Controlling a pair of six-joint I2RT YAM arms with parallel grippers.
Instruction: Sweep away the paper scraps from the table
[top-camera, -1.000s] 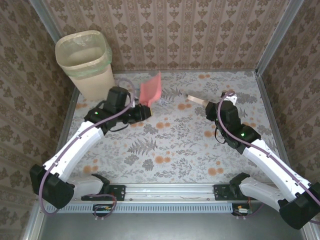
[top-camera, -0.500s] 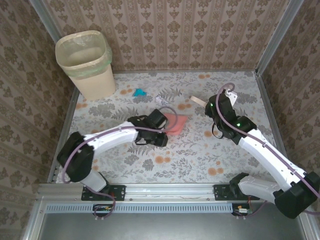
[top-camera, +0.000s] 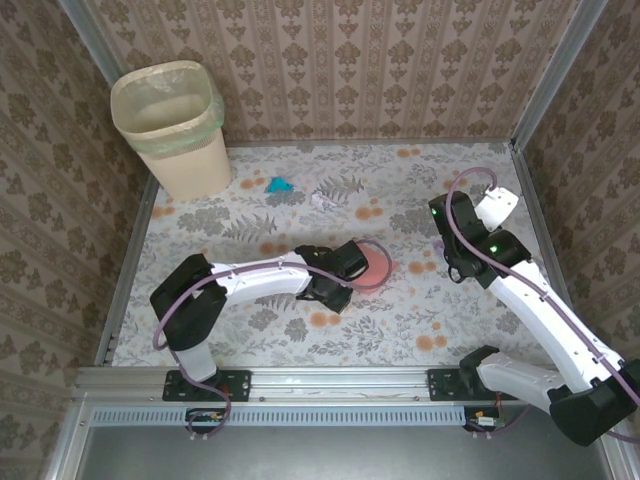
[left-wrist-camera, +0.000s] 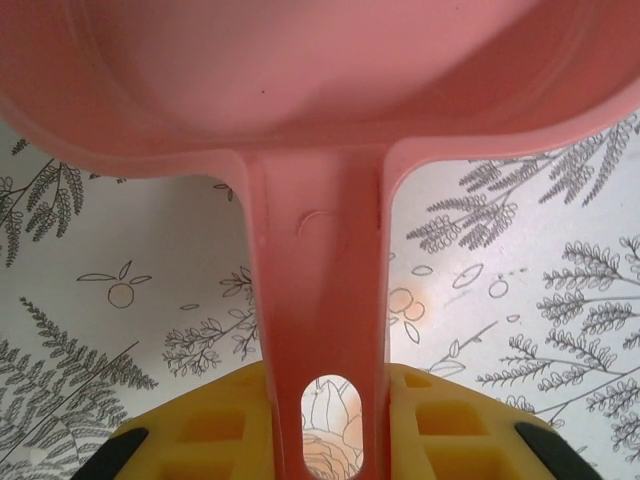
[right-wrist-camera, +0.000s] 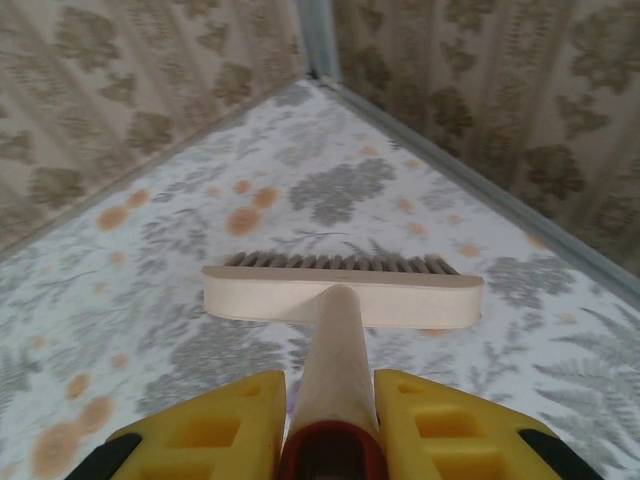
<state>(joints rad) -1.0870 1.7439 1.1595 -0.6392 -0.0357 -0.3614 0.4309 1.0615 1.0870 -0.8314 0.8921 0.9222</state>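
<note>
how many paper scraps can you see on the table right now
2: a teal scrap near the bin, and a pale scrap just right of it. More may hide under the arms or dustpan.

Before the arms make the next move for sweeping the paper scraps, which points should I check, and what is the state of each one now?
1. Left gripper shut on the dustpan handle: ok.
2. Right gripper shut on the brush handle: ok.
3. Dustpan beside the paper scraps: not ok, they lie apart from it, nearer the bin.
4. Brush close to the scraps: not ok, it is at the right side of the table.
5. Bristles touching the cloth: cannot tell.
</note>
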